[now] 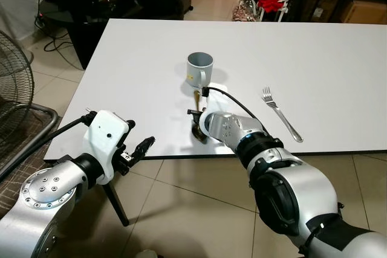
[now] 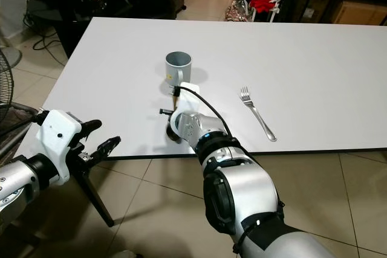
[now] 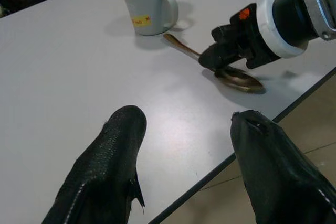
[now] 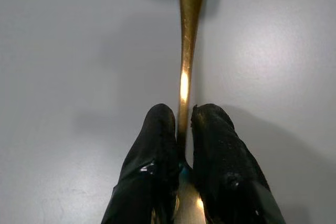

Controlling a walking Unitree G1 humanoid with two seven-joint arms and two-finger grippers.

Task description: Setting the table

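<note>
The white table (image 1: 338,64) carries a mug (image 1: 199,67) just beyond the right tool (image 3: 223,61) and a fork (image 1: 281,113) to its right. That tool pinches a gold spoon (image 3: 236,77), seemingly mid-placement; the left tool (image 3: 186,166) hovers open, so plates seem outstanding.

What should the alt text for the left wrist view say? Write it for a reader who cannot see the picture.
The right gripper is closed on a gold spoon lying on the white table, its handle pointing toward a grey mug. The left gripper fingers frame the foreground, open, over the table edge.
</note>
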